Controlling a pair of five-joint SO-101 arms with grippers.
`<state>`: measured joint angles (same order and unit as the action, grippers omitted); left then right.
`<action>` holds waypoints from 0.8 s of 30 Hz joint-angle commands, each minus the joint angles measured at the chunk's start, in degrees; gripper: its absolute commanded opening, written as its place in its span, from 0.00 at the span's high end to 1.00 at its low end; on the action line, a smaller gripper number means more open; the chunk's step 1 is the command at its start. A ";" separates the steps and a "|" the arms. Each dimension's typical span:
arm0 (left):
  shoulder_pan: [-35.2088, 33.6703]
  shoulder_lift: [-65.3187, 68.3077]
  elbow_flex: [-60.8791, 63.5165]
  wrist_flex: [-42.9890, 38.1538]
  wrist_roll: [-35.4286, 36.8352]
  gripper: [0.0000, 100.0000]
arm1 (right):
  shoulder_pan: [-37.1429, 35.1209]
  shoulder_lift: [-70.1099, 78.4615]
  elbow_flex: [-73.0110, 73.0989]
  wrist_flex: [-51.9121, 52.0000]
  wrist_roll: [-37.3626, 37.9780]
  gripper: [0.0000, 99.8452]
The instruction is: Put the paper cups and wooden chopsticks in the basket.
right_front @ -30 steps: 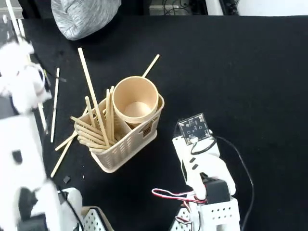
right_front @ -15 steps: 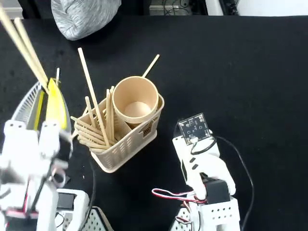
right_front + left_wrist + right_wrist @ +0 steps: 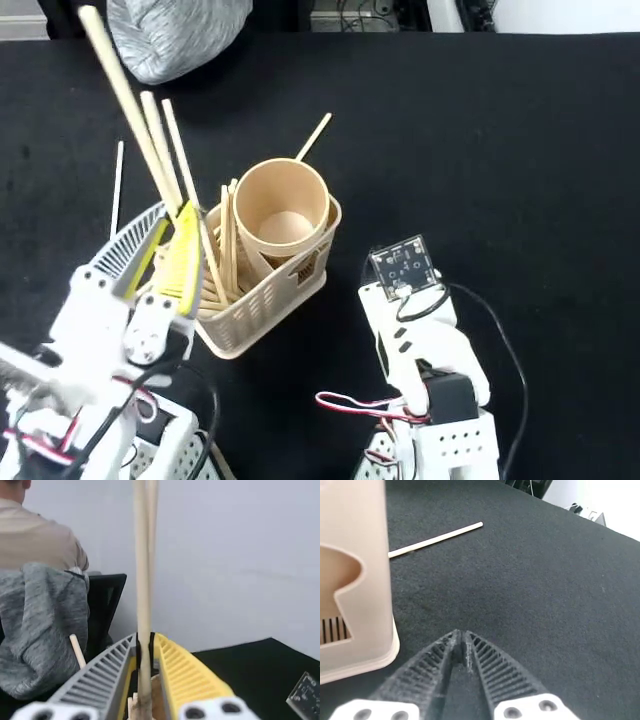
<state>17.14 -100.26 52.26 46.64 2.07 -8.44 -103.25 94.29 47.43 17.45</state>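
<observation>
While two pale, slender wooden chopsticks (image 3: 125, 95) stood clamped in your left gripper (image 3: 145, 637) above the beige slotted plastic basket (image 3: 265, 300), they looked light, stiff and slippery, and best pinched near mid-length. One tan paper cup (image 3: 282, 205) sat inside. Two loose chopsticks (image 3: 117, 190) (image 3: 313, 137) lay on the black table (image 3: 480, 150). Your right gripper (image 3: 460, 640) was closed and empty.

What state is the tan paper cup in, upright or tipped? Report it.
Upright: the tan paper cup stands mouth-up in the cream slotted plastic basket, its inner bottom visible.
</observation>
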 commanded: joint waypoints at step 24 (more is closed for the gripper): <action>0.48 -0.18 2.24 12.22 5.63 0.84 | 0.79 -5.23 -1.10 -1.05 -0.09 0.99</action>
<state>17.14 -100.26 57.45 58.59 7.25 -8.44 -103.25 94.29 47.43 17.45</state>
